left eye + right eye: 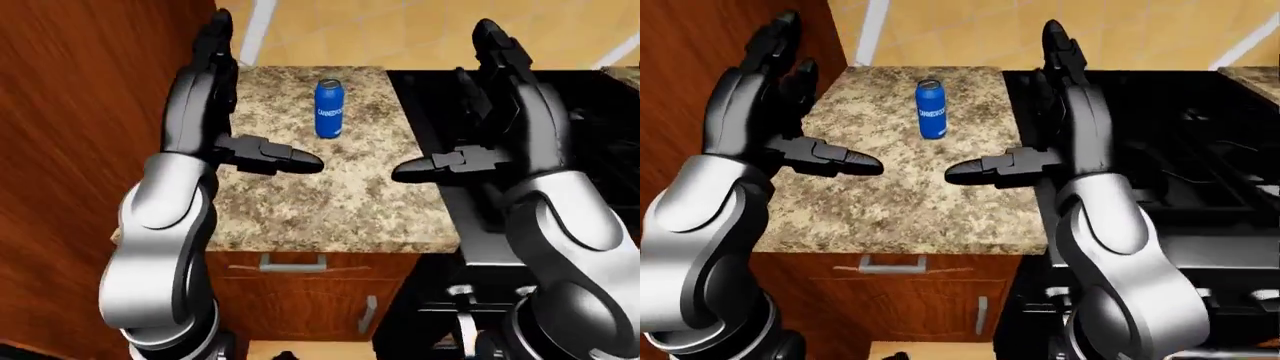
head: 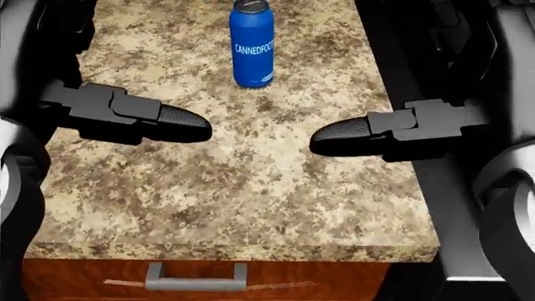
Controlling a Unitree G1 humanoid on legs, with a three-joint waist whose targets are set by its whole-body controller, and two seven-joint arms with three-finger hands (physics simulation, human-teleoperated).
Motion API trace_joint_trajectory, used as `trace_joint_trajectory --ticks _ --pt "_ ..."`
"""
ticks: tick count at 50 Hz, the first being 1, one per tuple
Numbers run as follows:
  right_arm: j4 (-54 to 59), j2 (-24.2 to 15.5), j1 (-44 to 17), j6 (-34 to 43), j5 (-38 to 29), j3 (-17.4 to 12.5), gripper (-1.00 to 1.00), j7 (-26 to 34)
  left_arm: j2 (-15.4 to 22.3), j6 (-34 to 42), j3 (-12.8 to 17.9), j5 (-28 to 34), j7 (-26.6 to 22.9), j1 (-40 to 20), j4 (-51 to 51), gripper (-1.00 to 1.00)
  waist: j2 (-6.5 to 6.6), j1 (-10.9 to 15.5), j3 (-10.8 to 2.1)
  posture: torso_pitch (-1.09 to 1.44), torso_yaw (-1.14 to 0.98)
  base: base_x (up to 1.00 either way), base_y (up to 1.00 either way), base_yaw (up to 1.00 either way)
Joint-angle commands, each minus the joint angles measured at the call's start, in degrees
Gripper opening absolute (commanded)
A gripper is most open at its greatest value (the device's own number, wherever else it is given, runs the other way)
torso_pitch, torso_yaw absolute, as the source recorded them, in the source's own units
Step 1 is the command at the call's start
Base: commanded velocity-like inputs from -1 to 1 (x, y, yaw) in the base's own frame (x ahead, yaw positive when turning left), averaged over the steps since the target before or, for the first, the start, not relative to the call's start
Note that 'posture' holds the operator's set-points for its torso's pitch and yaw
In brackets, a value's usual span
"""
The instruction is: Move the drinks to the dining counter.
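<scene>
The left hand (image 2: 125,116) and right hand (image 2: 393,135) were both released and held nothing, their thumbs pointing inward over the granite counter (image 2: 251,207), apparently staged to bracket a grasp. The blue food can (image 2: 253,44) stood upright on that counter, beyond both hands toward the view's top. Its top appeared closed; its contents could not be determined.

Food can (image 2: 253,45): blue w/ white lettering, upright, alone on speckled table (image 2: 251,188), nr top edge in head view.
</scene>
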Motion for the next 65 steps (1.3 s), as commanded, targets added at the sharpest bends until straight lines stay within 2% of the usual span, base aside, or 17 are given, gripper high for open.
trace_joint_trajectory --ticks 1,3,4,5,6,7,8,11,14,16,20,32,41,43,53,58,65 --pt "-1.2 -0.1 -1.6 -1.6 0.3 -0.3 1.0 0.4 0.4 -1.6 0.5 0.6 0.6 -1.4 -1.3 1.0 -0.07 0.3 -0.81 0.0 0.0 0.0 0.0 1.0" --pt "-1.4 0.0 -1.8 -1.3 0.4 -0.4 1.0 0.3 0.4 -1.6 0.5 0.5 0.7 -1.6 -1.3 1.0 2.33 0.4 -1.03 0.0 0.0 0.0 0.0 1.0" --pt "-1.4 -0.1 -1.9 -1.2 0.4 -0.4 1.0 0.2 0.4 -1.5 0.5 0.5 0.7 -1.6 -1.3 1.0 5.45 0.3 -1.85 0.0 0.0 0.0 0.0 0.88" --pt "-1.3 -0.2 -2.0 -1.2 0.4 -0.3 1.0 0.2 0.5 -1.7 0.5 0.4 0.7 -1.6 -1.1 1.0 2.76 -0.4 -0.57 0.0 0.0 0.0 0.0 0.55" --pt "-1.2 -0.2 -2.0 -1.2 0.3 -0.3 1.0 0.2 0.5 -1.8 0.5 0.4 0.7 -1.6 -1.0 1.0 3.28 -0.8 0.04 0.0 0.0 0.0 0.0 0.0" --pt "-1.1 -0.2 -2.1 -1.3 0.3 -0.6 1.0 0.2 0.5 -1.8 0.5 0.3 0.8 -1.5 -1.0 1.0 2.73 0.2 -0.21 0.0 0.0 0.0 0.0 0.0" --pt "-1.0 -0.3 -2.2 -1.3 0.3 -0.6 1.0 0.2 0.5 -1.7 0.5 0.3 0.8 -1.6 -1.0 1.0 2.46 -0.3 -0.39 0.0 0.0 0.0 0.0 0.0" --pt "-1.1 -0.4 -2.1 -1.4 0.4 -0.6 1.0 0.2 0.4 -1.5 0.3 0.3 1.0 -1.7 -1.1 1.0 2.28 -1.0 0.41 0.0 0.0 0.0 0.0 0.0" --pt "-1.0 -0.3 -2.5 -1.3 0.5 -0.6 1.0 -0.1 0.5 -1.5 0.3 0.3 1.0 -1.7 -1.2 1.0 -1.03 0.0 -0.48 0.0 0.0 0.0 0.0 0.0" --pt "-1.1 -0.2 -2.9 -0.9 0.6 -0.4 1.0 -0.3 0.5 -1.3 0.4 0.3 0.9 -1.8 -1.3 1.0 -0.57 -0.4 -0.28 0.0 0.0 0.0 0.0 0.0" --pt "-0.7 0.2 -3.5 -0.8 0.2 0.7 1.0 -0.8 0.7 -1.3 0.7 0.1 0.9 -1.6 -1.4 1.0 0.16 -1.1 -1.45 0.0 0.0 0.0 0.0 0.0" --pt "5.2 2.2 -7.4 -1.7 -5.1 5.0 1.0 -0.8 1.1 -1.0 0.9 -0.4 1.0 -1.4 -1.8 1.0 0.31 -1.8 -1.71 0.0 0.0 0.0 0.0 0.0" --pt "13.8 4.0 -15.7 -0.4 -10.9 7.1 1.0 -0.5 1.5 0.1 1.1 -0.7 1.0 -2.2 -2.4 1.0 0.9 -1.9 -1.57 0.0 0.0 0.0 0.0 0.0" --pt "16.2 5.3 -17.7 -0.2 -11.2 6.3 1.0 -0.5 1.5 0.1 1.0 -0.8 1.0 -2.3 -2.4 1.0 0.99 -1.8 -1.61 0.0 0.0 0.0 0.0 0.0" --pt "34.6 5.3 -25.4 -8.6 -14.0 7.3 1.0 -1.4 1.5 -1.0 1.2 -1.1 1.1 -1.6 -1.8 1.0 1.3 -1.8 -1.96 0.0 0.0 0.0 0.0 0.0" --pt "41.5 4.0 -26.6 -11.6 -15.8 7.6 1.0 1.6 1.5 -0.8 1.1 -1.1 1.1 -1.8 -1.8 1.0 1.22 -1.7 -2.23 0.0 0.0 0.0 0.0 0.0" --pt "53.2 2.8 -25.3 -24.8 -18.7 7.3 1.0 8.6 1.7 0.2 0.9 -1.0 1.1 -3.2 -1.8 1.0 1.17 -1.8 -2.47 0.0 0.0 0.0 0.0 0.0"
